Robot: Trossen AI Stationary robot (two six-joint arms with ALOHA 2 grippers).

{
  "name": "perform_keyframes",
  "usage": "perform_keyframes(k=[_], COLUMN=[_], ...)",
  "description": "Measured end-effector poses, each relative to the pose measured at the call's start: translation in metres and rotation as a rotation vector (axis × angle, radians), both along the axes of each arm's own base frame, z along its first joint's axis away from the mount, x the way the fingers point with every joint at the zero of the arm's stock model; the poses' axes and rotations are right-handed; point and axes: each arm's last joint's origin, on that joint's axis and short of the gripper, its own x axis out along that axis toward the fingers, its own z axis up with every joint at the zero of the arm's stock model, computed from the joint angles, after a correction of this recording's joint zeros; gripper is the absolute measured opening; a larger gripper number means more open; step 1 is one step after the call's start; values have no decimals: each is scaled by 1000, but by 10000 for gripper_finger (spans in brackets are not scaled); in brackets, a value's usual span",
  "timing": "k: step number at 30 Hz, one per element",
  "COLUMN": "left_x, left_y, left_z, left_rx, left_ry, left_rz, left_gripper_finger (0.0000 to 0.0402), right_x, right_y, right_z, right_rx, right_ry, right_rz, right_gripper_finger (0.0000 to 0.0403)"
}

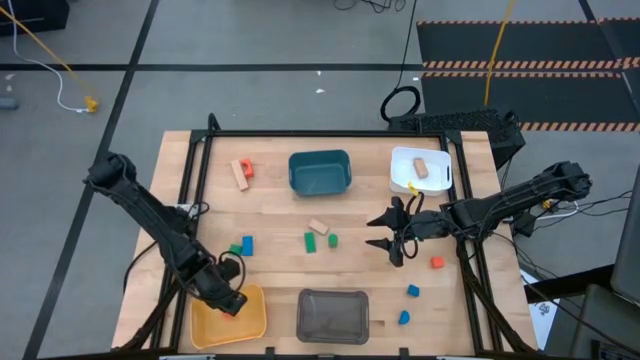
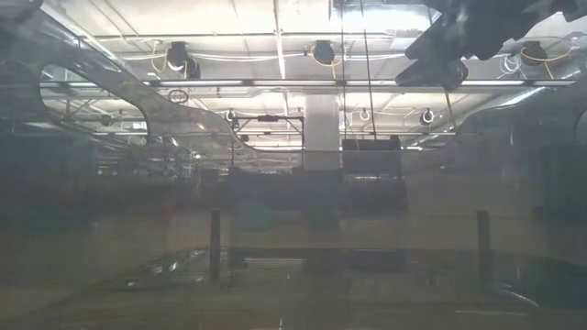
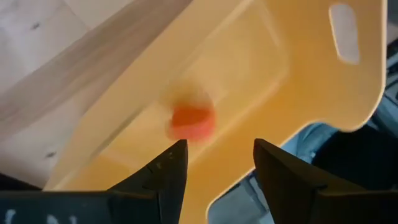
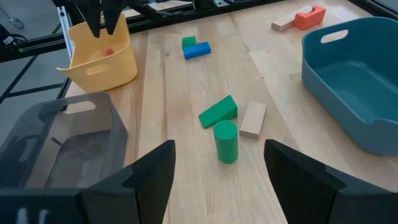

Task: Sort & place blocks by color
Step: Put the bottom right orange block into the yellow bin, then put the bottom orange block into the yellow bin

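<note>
I see the wooden table (image 1: 270,205) framed by a black rail, with four bins on it: a teal bin (image 1: 320,171) at the far middle, a white bin (image 1: 420,170) at the far right, a grey bin (image 1: 333,314) at the near middle and a yellow bin (image 1: 229,312) at the near left.

My left gripper (image 1: 229,300) hangs over the yellow bin, its fingers (image 3: 168,171) parted with nothing between them; a small red-orange block (image 3: 191,122) lies below them on the bin floor.

My right gripper (image 1: 393,232) hovers above bare table right of centre, fingers spread wide and empty.

A tan block (image 1: 421,167) sits in the white bin. On the table, a tan and red-orange pair (image 1: 242,172) lies left of the teal bin, a green and blue pair (image 1: 242,245) near the left arm, and a green wedge (image 4: 218,111), green cylinder (image 4: 226,141) and tan piece (image 4: 253,119) cluster mid-table. One red-orange block (image 1: 437,262) and two blue blocks (image 1: 412,291) lie near the right edge.

Open board lies between the clusters and the bins.
</note>
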Motion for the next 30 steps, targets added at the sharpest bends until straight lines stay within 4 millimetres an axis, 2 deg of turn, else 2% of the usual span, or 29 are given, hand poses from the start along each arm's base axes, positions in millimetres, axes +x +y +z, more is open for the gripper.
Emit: perform_keyframes(k=[9, 13, 16, 21, 25, 30], left_x=[4, 8, 14, 28, 42, 58], left_y=[-1, 5, 11, 31, 47, 60], left_z=[5, 11, 18, 31, 44, 55], left_rx=[-37, -32, -16, 146, 298, 432], left_ry=[-65, -134, -236, -494, -706, -905], left_rz=[-1, 3, -3, -14, -52, -149], left_gripper_finger=[188, 188, 188, 188, 189, 189], right_x=[-1, -9, -19, -36, -51, -68], right_y=[-2, -8, -14, -25, -28, -24], right_z=[-2, -10, -19, -33, -41, -46], right_rx=[37, 112, 159, 189, 320, 485], right_ry=[19, 127, 254, 438, 625, 858], right_rz=[-60, -147, -248, -452, -571, -623], right_gripper_finger=[238, 238, 238, 238, 238, 238])
